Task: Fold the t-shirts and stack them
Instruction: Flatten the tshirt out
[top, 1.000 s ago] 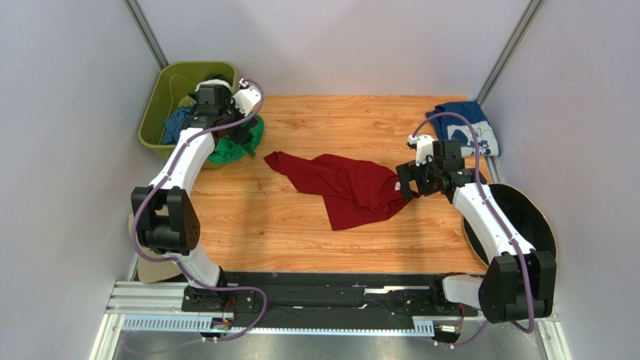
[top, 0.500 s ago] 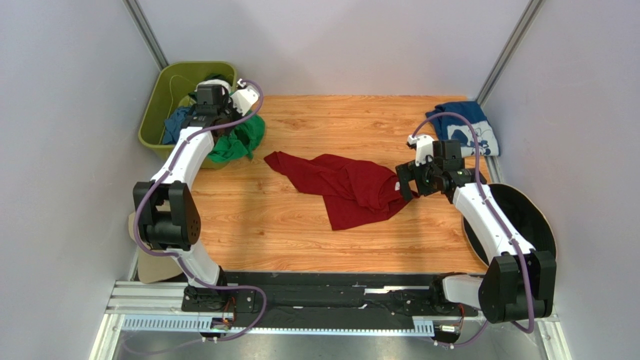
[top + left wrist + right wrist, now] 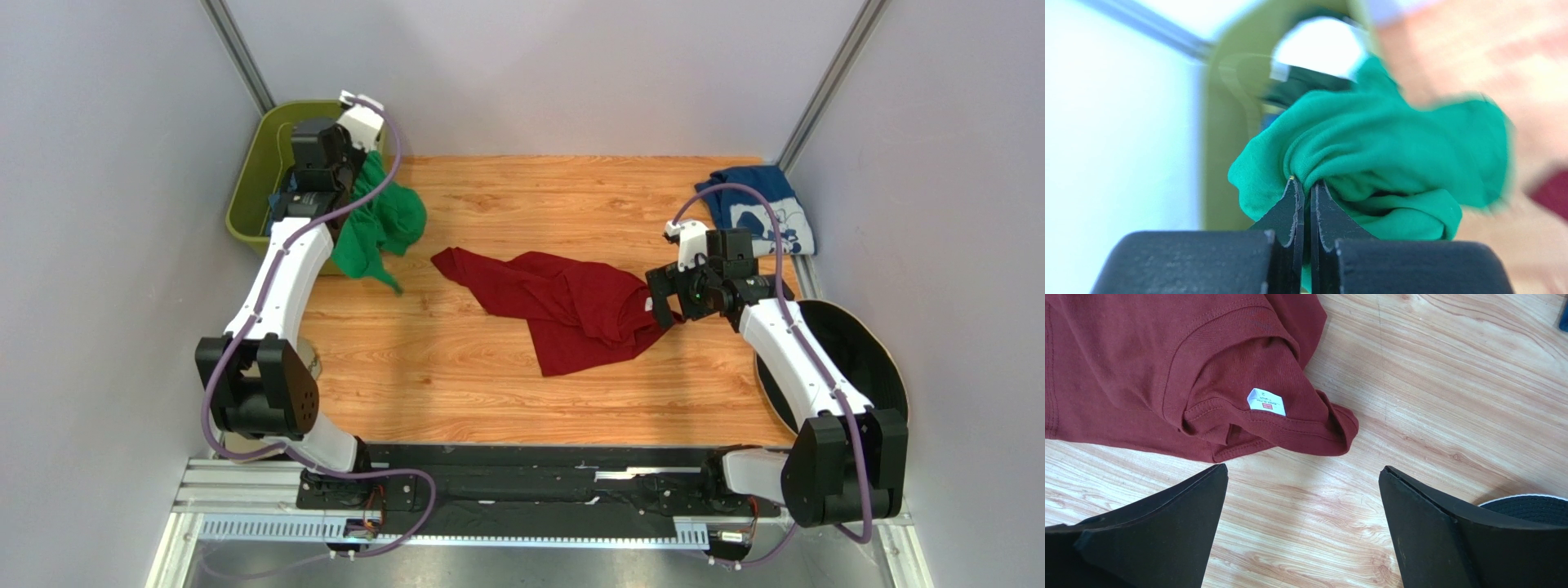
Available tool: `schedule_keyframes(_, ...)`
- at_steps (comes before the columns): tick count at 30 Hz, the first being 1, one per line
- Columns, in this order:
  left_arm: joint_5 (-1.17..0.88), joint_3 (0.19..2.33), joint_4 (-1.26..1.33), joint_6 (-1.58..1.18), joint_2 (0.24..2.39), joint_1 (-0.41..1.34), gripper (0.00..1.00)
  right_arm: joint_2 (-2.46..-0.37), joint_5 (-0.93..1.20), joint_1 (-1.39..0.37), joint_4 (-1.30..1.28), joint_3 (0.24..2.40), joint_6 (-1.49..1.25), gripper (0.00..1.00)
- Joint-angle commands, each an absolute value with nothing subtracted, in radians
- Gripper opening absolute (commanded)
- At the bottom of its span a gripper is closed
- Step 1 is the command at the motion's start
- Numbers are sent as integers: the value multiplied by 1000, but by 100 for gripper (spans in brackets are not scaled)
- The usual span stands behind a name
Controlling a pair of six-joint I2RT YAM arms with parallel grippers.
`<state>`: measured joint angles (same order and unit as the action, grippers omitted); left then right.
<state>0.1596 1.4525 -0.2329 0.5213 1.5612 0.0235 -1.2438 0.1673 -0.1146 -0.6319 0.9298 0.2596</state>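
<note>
A bright green t-shirt (image 3: 380, 227) hangs bunched from my left gripper (image 3: 353, 181), which is shut on a fold of it beside the olive bin (image 3: 252, 184). In the left wrist view the green t-shirt (image 3: 1389, 153) bulges around my left gripper (image 3: 1305, 184). A dark red t-shirt (image 3: 564, 306) lies crumpled mid-table. My right gripper (image 3: 662, 300) hovers open at its right edge; the wrist view shows the red t-shirt (image 3: 1168, 373) with a white label just beyond my right gripper (image 3: 1303, 471), nothing between the fingers. A navy t-shirt with white print (image 3: 761, 208) lies at the back right.
The olive bin holds more dark cloth (image 3: 288, 196). A black wide-brimmed hat (image 3: 859, 355) lies at the table's right edge under the right arm. Grey walls close in on both sides of the wooden table (image 3: 552, 196).
My left gripper closed on the green t-shirt and lifted it up and back towards the bin, so the cloth now hangs down. The right arm and the red t-shirt stayed still.
</note>
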Motion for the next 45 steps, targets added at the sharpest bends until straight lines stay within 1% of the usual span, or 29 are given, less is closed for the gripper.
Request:
schedule_keyframes(1, 359, 1532, -12, 448, 1502, 6, 0, -1252, 183, -118, -617, 940, 265, 100)
schedule_keyframes(3, 417, 1549, 36, 443, 1505, 6, 0, -1250, 184, -118, -617, 940, 265, 100)
schedule_keyframes(7, 494, 1606, 46, 373, 1535, -26, 0, -1252, 186, -118, -618, 940, 267, 100)
schedule_keyframes(9, 515, 1682, 2, 333, 1552, -38, 0, -1253, 187, -118, -618, 940, 267, 100)
schedule_keyframes(11, 540, 1748, -111, 263, 1594, -38, 0, -1255, 186, -117, -620, 942, 267, 100)
schedule_keyframes(12, 540, 1803, -133, 240, 1604, -40, 0, -1256, 186, -118, -620, 942, 267, 100)
schedule_keyframes(17, 548, 1911, -196, 181, 1661, -38, 0, -1256, 189, -118, -621, 942, 268, 100)
schedule_keyframes(20, 549, 1930, -218, 199, 1706, -40, 0, -1256, 190, -118, -623, 942, 268, 100)
schedule_keyframes(25, 545, 1875, -212, 241, 1766, -40, 0, -1253, 192, -118, -624, 942, 268, 100)
schedule_keyframes(31, 535, 1874, -340, 239, 1865, -40, 0, -1253, 195, -118, -626, 943, 268, 100)
schedule_keyframes(32, 526, 1873, -354, 235, 1871, -38, 4, -1253, 198, -118, -627, 945, 268, 100)
schedule_keyframes(33, 509, 1867, -366, 229, 1871, -40, 24, -1256, 196, -117, -629, 945, 268, 100)
schedule_keyframes(35, 465, 1847, -394, 221, 1864, -38, 49, -1258, 199, -118, -630, 945, 268, 100)
schedule_keyframes(37, 440, 1832, -405, 212, 1845, -38, 81, -1259, 202, -118, -630, 946, 268, 100)
schedule_keyframes(38, 433, 1819, -408, 207, 1829, -38, 93, -1261, 202, -117, -630, 948, 268, 100)
schedule_keyframes(39, 420, 1812, -411, 199, 1818, -40, 97, -1262, 201, -118, -630, 948, 267, 100)
schedule_keyframes(42, 324, 1772, -431, 189, 1746, -38, 98, -1258, 201, -118, -630, 948, 265, 100)
schedule_keyframes(45, 136, 1711, -439, 186, 1646, -37, 98, -1249, 199, -118, -623, 948, 262, 100)
